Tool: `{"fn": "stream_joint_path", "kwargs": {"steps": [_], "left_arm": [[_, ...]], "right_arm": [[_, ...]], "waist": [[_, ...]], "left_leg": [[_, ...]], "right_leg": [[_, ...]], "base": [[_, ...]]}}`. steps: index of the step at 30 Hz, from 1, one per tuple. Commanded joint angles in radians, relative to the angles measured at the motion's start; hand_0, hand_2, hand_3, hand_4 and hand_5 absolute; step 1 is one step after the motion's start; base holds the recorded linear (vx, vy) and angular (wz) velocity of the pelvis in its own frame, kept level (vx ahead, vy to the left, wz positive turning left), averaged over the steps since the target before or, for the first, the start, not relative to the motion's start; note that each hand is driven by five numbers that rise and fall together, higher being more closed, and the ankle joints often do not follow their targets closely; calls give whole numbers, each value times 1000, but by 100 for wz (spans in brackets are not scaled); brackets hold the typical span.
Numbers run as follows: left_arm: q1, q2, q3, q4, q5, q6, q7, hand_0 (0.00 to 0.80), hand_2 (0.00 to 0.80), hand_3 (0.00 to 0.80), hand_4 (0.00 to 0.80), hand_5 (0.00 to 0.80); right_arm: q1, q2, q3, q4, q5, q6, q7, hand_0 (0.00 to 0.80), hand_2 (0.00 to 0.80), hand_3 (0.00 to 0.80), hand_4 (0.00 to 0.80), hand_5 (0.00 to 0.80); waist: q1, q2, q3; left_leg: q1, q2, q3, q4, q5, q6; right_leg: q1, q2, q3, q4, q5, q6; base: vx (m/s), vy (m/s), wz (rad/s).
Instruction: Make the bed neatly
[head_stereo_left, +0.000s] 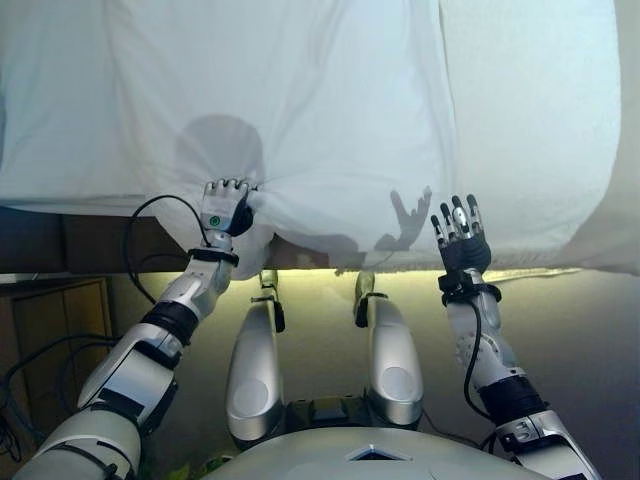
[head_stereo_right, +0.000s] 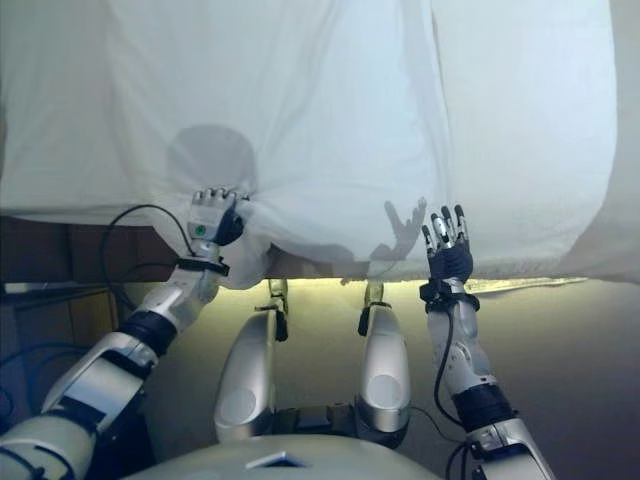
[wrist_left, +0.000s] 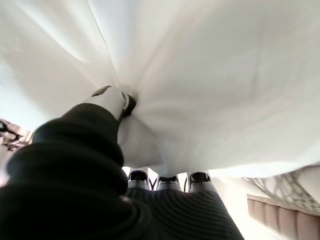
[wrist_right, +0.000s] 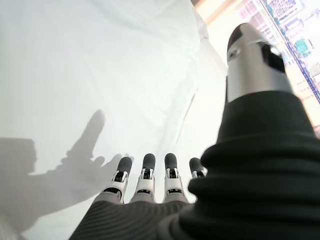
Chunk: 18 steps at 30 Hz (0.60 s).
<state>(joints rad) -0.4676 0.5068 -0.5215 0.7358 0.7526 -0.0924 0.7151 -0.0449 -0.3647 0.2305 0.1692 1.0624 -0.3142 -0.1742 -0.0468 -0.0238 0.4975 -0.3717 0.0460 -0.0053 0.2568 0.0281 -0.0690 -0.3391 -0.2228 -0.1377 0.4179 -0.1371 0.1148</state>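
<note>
A white sheet (head_stereo_left: 330, 110) covers the bed and hangs over its near edge. My left hand (head_stereo_left: 226, 206) is shut on a bunched fold of the sheet at the near edge, left of centre; the cloth gathers into creases around it, as the left wrist view (wrist_left: 150, 120) shows. My right hand (head_stereo_left: 459, 236) is open with straight fingers, held just above the sheet's near edge to the right, not touching it. In the right wrist view its fingers (wrist_right: 145, 180) point over flat white cloth (wrist_right: 100, 75).
The dark bed frame (head_stereo_left: 70, 240) shows under the sheet at the left. A second white layer (head_stereo_left: 540, 110) lies along the right side, with a seam running up the bed. A wooden cabinet (head_stereo_left: 50, 330) stands low at the left.
</note>
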Motion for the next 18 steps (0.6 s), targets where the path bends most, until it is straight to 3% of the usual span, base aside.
{"fn": "stream_joint_path", "kwargs": {"steps": [1,11,15,18], "left_arm": [[87,91,88,-8,-5,-27,8,800,800,800,800,800],[300,228,260,-73,-12,-76,-104,800,800,800,800,800],[388,293,319,-121,55,-106,-173,800,800,800,800,800],[459,338,383,-151,50,-115,-209,800,800,800,800,800]], "right_arm": [[57,-5,-73,7,-31,-24,53,0,0,0,0,0],[132,10,-148,102,-30,-8,157,0,0,0,0,0],[145,14,-181,155,-25,-5,199,0,0,0,0,0],[192,19,-200,165,-37,-13,253,0,0,0,0,0]], "waist": [[38,15,-136],[87,36,-255],[115,47,-303],[114,59,-328]], "left_leg": [[77,7,-9,-57,-23,32],[186,6,-29,-115,-32,22],[216,5,-46,-133,-33,20],[231,4,-48,-157,-29,18]], "right_leg": [[40,-47,-10,-152,168,35],[191,-43,-58,-244,156,36],[227,-49,-76,-259,155,41],[239,-44,-75,-277,156,47]], "base": [[151,20,7],[139,14,11],[115,13,4],[57,44,5]]}}
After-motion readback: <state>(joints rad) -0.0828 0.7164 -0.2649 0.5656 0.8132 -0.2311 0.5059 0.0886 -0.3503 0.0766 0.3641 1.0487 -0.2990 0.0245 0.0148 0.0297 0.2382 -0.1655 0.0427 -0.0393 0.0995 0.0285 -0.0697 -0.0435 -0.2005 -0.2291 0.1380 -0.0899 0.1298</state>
